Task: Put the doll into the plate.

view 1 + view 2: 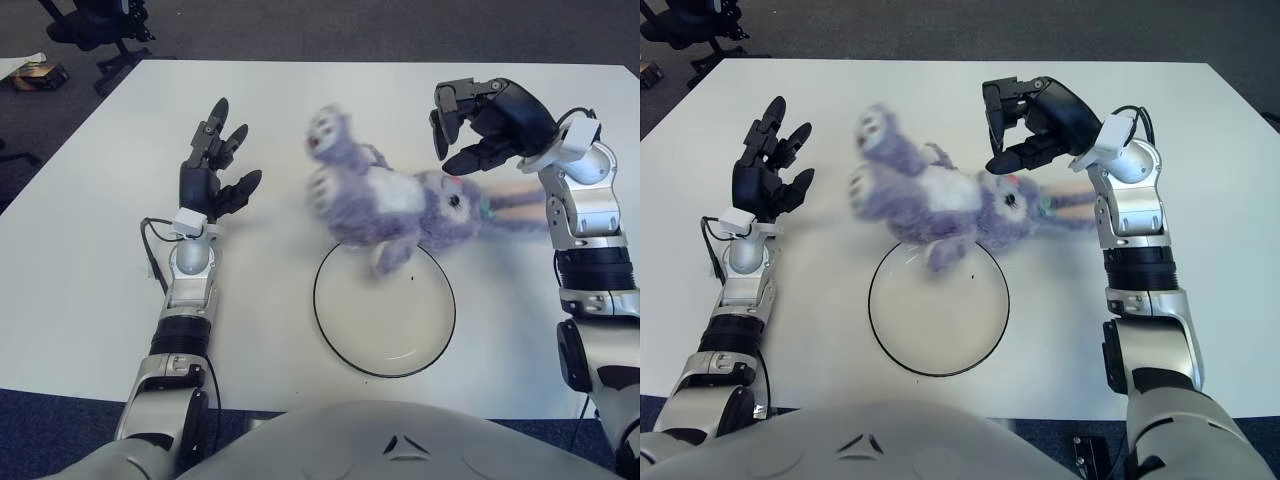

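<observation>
Lying blurred across the white desk, the fluffy purple-and-white plush doll stretches left to right just beyond the far rim of the round white plate with a dark edge. One lower limb overlaps that rim; its two white-soled feet point to the far left, and its head end lies to the right. The right robot hand shows above the doll's head end with its dark fingers mostly closed and nothing between them; whether a fingertip touches the fur cannot be told. The left robot hand shows to the left of the doll, apart from it, fingers splayed upward and holding nothing.
</observation>
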`<state>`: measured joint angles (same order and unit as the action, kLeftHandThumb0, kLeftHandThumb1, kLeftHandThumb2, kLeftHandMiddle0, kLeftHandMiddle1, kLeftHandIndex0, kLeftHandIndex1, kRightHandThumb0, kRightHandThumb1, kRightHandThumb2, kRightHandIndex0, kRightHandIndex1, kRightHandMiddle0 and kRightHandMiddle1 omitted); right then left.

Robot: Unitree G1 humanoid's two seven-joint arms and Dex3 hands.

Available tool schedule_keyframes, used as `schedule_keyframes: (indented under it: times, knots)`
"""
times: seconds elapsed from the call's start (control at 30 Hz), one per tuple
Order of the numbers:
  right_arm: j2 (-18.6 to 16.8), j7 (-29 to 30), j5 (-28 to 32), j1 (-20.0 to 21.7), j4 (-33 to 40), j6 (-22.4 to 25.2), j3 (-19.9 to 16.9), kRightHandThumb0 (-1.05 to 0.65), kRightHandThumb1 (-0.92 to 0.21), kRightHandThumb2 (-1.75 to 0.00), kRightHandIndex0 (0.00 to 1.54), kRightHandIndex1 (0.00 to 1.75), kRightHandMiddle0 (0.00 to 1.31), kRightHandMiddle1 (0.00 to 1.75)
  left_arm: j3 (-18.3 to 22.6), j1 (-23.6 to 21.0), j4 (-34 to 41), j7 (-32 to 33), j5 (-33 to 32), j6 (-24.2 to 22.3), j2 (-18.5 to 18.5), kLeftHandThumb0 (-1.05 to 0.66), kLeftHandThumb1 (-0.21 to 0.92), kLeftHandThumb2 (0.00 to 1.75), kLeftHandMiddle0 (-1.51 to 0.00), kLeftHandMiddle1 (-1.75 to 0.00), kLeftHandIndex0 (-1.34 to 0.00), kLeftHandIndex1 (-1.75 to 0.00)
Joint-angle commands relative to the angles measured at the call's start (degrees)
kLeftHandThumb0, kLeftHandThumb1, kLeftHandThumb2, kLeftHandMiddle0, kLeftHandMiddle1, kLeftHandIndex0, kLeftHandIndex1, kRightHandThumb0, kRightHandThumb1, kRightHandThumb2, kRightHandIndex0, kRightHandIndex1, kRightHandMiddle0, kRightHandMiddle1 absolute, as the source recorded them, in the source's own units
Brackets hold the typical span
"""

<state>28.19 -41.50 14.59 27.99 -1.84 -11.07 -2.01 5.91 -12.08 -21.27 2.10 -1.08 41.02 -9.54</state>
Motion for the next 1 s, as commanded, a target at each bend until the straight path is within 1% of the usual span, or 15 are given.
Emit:
schedule_keyframes:
  times: [0.0,0.33,0.57,0.73,0.9,0.97]
  knots:
    - [0.2,-1.3,1.4,-0.3,0.8,-0.5,-0.8,-0.23,-0.88,-0.02,1.01,1.75,0.79,1.75,-0.3,3.8,-4.0,-0.3,-0.2,-0.8,2.3,-0.41,0.92,0.16,-0.69,-0.08,-0.44,-0.03]
    - [0.2,-6.2,5.2,-1.1,1.1,-0.7,-1.0,-0.26,-0.89,-0.01,1.03,1.75,0.80,1.75,0.2,3.6,-4.4,-0.8,-0.9,-1.3,2.3,-0.40,0.92,0.16,-0.69,-0.08,-0.44,-0.02]
    - [0.6,-10.6,7.5,-0.6,0.7,-0.6,-1.0,-0.26,-0.89,-0.01,1.03,1.75,0.81,1.75,0.3,3.6,-4.4,-0.9,-1.0,-1.8,2.5,-0.40,0.92,0.15,-0.69,-0.08,-0.44,-0.02]
    - [1.5,-13.1,6.3,0.2,0.1,-1.6,-0.5,-0.26,-0.89,-0.01,1.04,1.75,0.82,1.75,0.4,3.9,-3.8,-0.9,-0.9,-2.3,2.7,-0.41,0.92,0.15,-0.69,-0.08,-0.44,-0.02]
    - [1.7,-13.0,5.7,0.1,0.4,-1.1,-0.6,-0.27,-0.89,-0.01,1.04,1.75,0.82,1.75,0.3,4.2,-3.4,-0.9,-0.6,-2.4,2.6,-0.41,0.92,0.15,-0.69,-0.08,-0.45,-0.02]
    - [2.4,-12.1,4.2,0.2,0.5,0.0,-0.3,-0.27,-0.89,-0.01,1.03,1.75,0.81,1.75,-0.6,4.5,-2.9,-1.3,1.1,-1.6,1.8,-0.40,0.92,0.15,-0.69,-0.08,-0.45,-0.02]
